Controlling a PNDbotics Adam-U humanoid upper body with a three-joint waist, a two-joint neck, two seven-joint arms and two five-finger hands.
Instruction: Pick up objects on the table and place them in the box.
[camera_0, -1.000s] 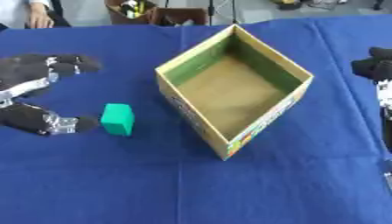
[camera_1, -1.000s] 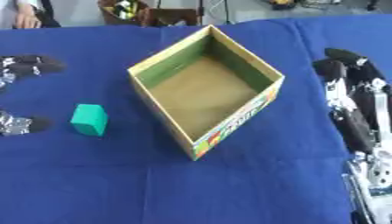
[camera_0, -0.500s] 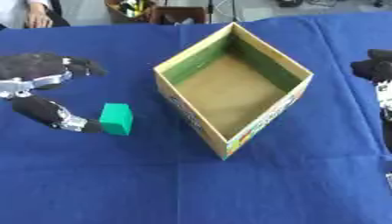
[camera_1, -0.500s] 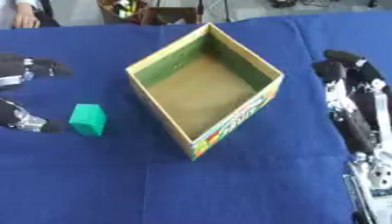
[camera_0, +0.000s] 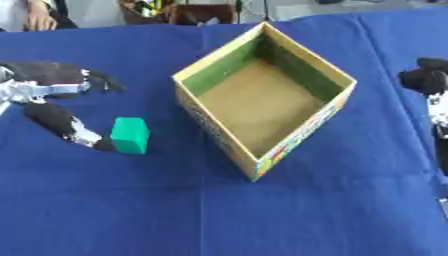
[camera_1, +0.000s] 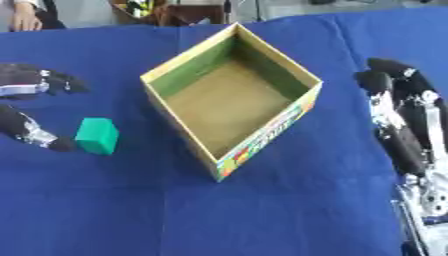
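A green block (camera_0: 130, 135) lies on the blue cloth, left of an open cardboard box (camera_0: 262, 97) that is empty inside. My left hand (camera_0: 52, 95) comes in from the left, open, with its thumb tip (camera_0: 87, 139) just beside the block's left face and its fingers (camera_0: 94, 79) spread above and behind the block. The block is not held. My right hand (camera_1: 404, 115) rests open at the right edge, fingers pointing up the table, well clear of the box.
The blue cloth (camera_0: 219, 210) covers the whole table. At the far edge a person's hand (camera_0: 38, 17) and some dark clutter (camera_0: 188, 10) show beyond the table.
My left hand has moved right toward the green block, its thumb now reaching the block's left side. The block, box and right hand have not moved.
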